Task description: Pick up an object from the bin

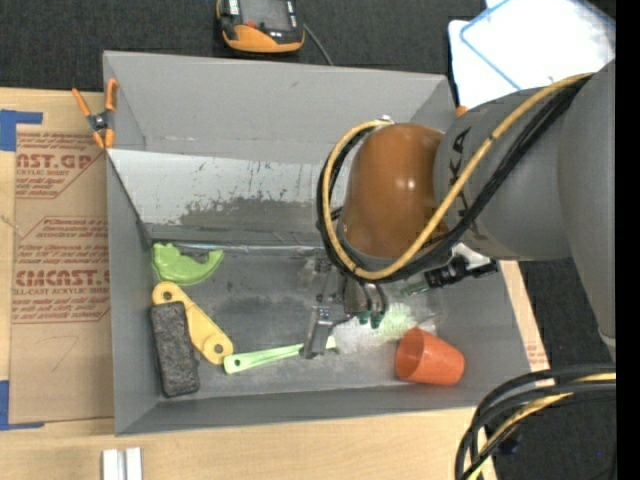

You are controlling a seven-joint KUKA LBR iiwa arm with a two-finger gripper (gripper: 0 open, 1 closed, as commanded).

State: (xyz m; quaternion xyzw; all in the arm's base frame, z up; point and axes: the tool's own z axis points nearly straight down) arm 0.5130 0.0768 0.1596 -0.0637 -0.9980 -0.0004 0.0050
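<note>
Pale green, a slim stick [262, 358] lies near the front of the bin [250, 303], and my gripper [321, 334] is down at its right end. I judge this the grasp stage. I cannot tell whether the jaws are apart or together. Next I'd want a firm close on the stick, then a straight lift. The arm [520, 178] enters from the right, wrist pointing steeply down beside an orange cup [430, 358].

Pale green slim stick [265, 356] lies flat nr bin [250, 108] front wall, right end at gripper [320, 336].
</note>
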